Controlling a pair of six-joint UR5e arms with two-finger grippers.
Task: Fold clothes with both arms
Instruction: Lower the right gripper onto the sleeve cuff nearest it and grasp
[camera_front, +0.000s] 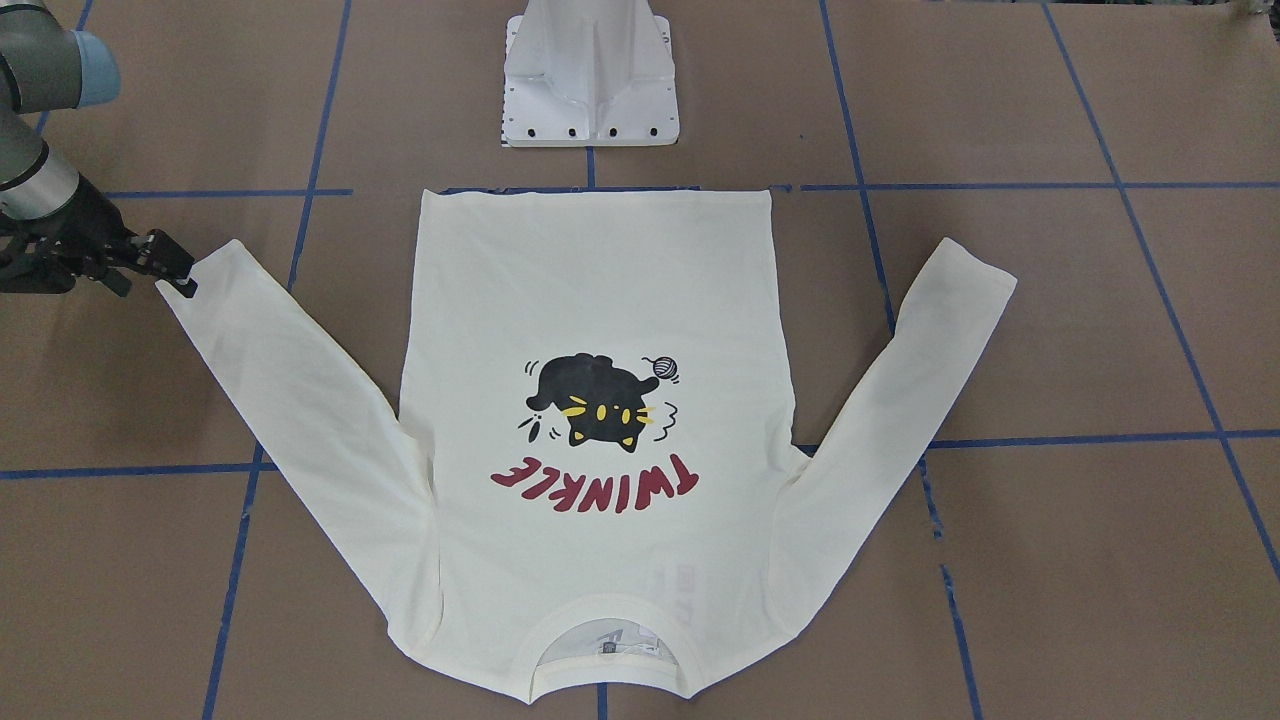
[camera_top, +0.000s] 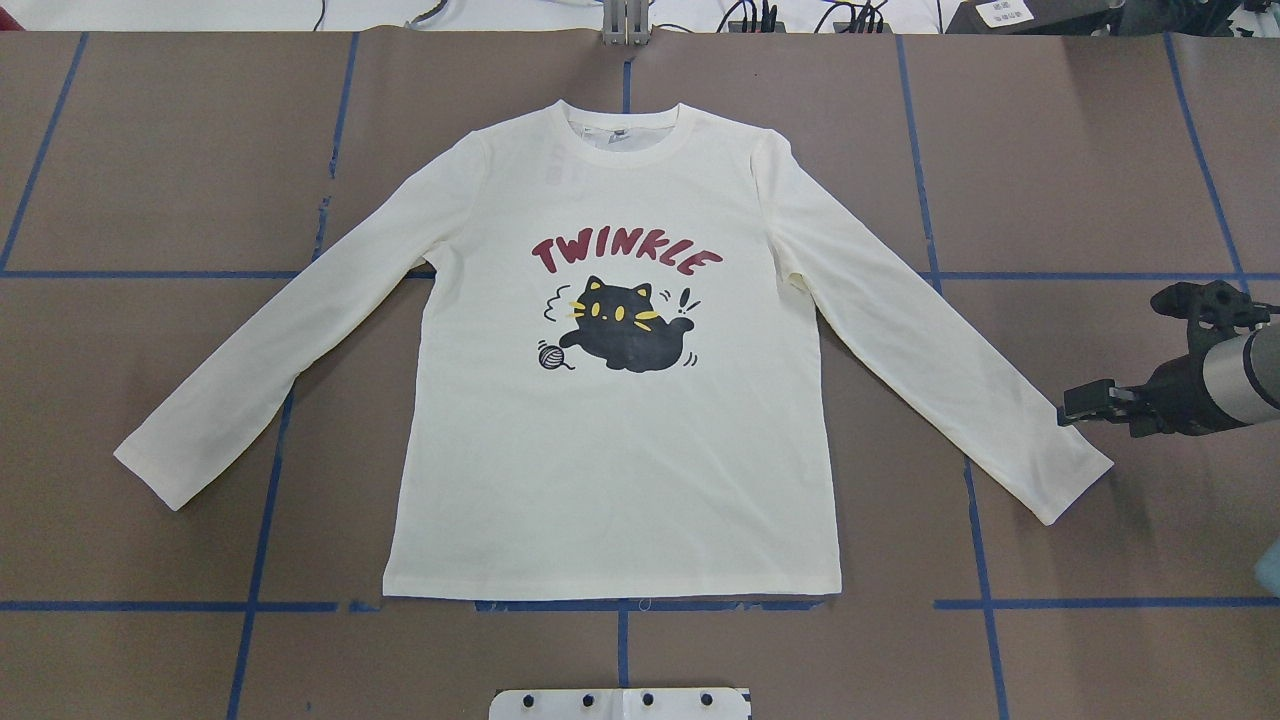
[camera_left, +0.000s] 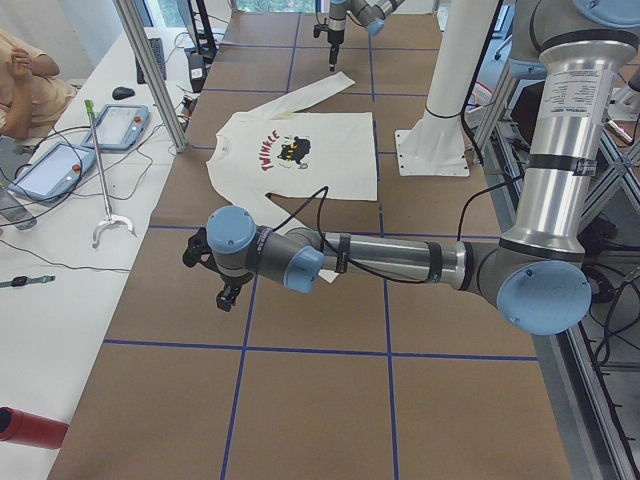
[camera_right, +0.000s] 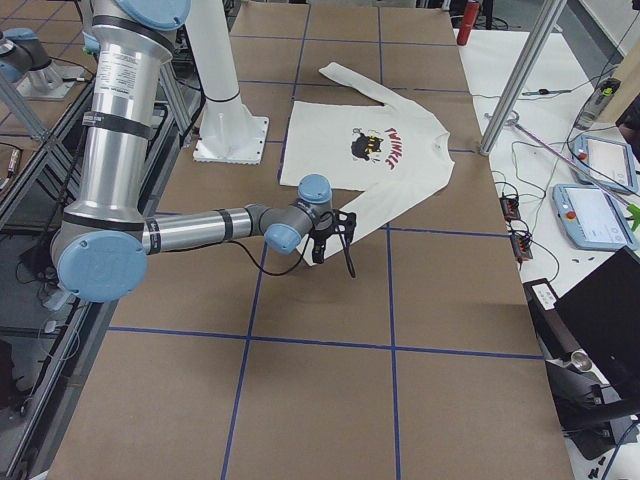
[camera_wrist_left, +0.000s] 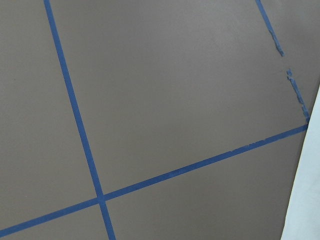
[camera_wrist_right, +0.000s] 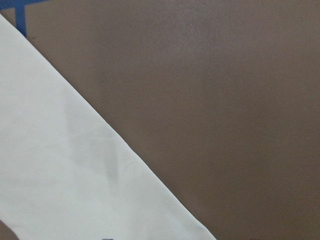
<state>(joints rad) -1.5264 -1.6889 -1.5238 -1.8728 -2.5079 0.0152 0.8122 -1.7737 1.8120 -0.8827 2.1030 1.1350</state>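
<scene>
The cream long-sleeved shirt (camera_top: 620, 470) lies flat and face up on the brown table, cat print and red "TWINKLE" showing, both sleeves spread out and down. My right gripper (camera_top: 1075, 408) hovers low at the cuff of the sleeve (camera_top: 1070, 480) on my right, fingers apart and holding nothing; it also appears in the front-facing view (camera_front: 180, 275). The right wrist view shows only that sleeve (camera_wrist_right: 65, 165) and bare table. My left gripper (camera_left: 226, 296) shows only in the left side view, high over the table beyond the other cuff (camera_top: 160, 465); I cannot tell whether it is open or shut.
The white pedestal base (camera_front: 590, 90) stands just behind the shirt's hem. Blue tape lines (camera_top: 260, 520) grid the table. A side bench with tablets (camera_left: 60, 165), cables and a metal post (camera_left: 150, 70) runs along the far side, where a person sits.
</scene>
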